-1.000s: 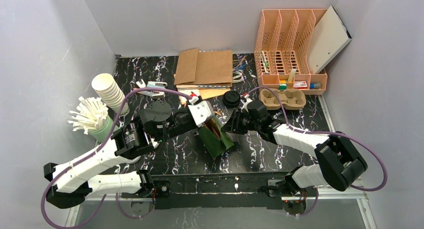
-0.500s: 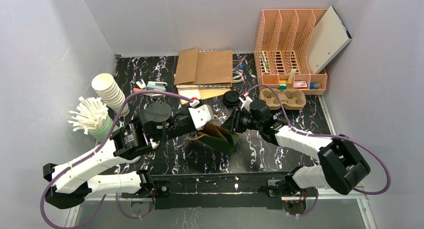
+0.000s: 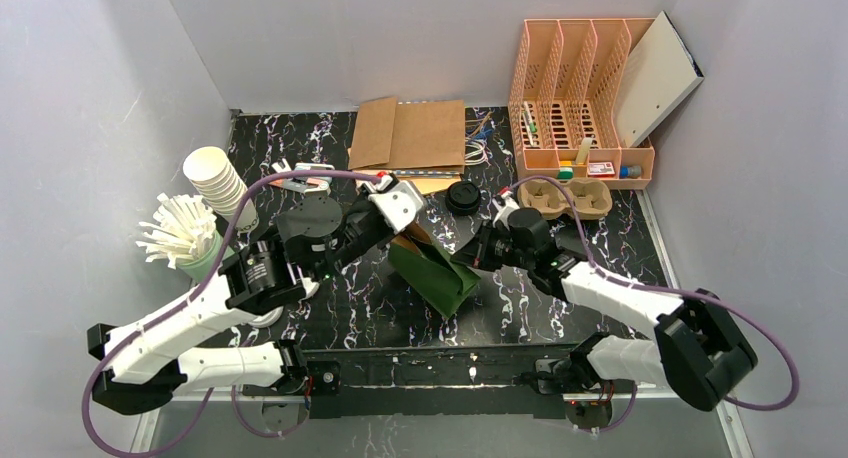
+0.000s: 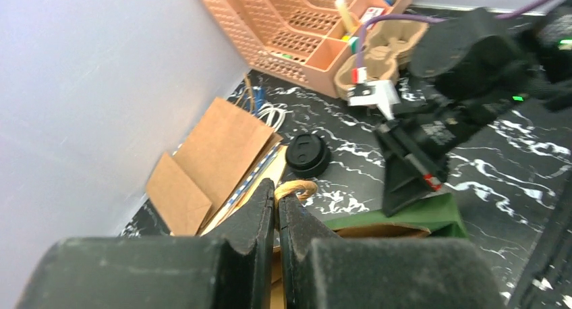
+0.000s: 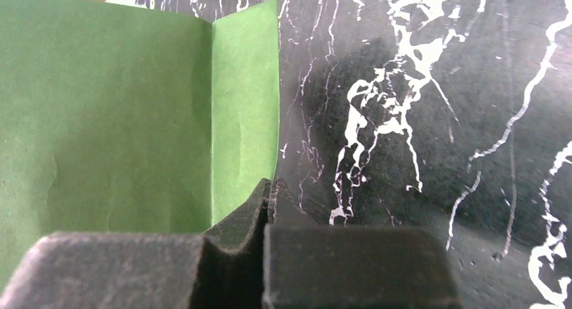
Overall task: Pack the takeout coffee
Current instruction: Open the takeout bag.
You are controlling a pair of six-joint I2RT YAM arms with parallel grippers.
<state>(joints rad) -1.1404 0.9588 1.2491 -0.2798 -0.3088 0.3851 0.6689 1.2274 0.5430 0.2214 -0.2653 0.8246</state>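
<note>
A green paper bag (image 3: 435, 268) with a brown inside lies tilted at mid-table, its mouth toward the left arm. My left gripper (image 3: 402, 228) is shut on the bag's tan twine handle (image 4: 297, 186), which loops out past the fingertips (image 4: 276, 191). My right gripper (image 3: 470, 261) is shut at the bag's right edge, and the green flap (image 5: 243, 120) runs down into its closed jaws (image 5: 270, 187). A black cup lid (image 3: 462, 198) lies just behind the bag. White paper cups (image 3: 218, 183) are stacked at the left.
Flat brown paper bags (image 3: 410, 138) lie at the back centre. An orange file rack (image 3: 580, 98) stands at the back right, with a pulp cup carrier (image 3: 565, 196) in front of it. A green cup of white sticks (image 3: 185, 233) stands at the far left.
The right gripper has closed on the bag's right edge. The left gripper pulled the handle back and up, and the bag swung round from standing narrow to lying stretched between both grippers.
</note>
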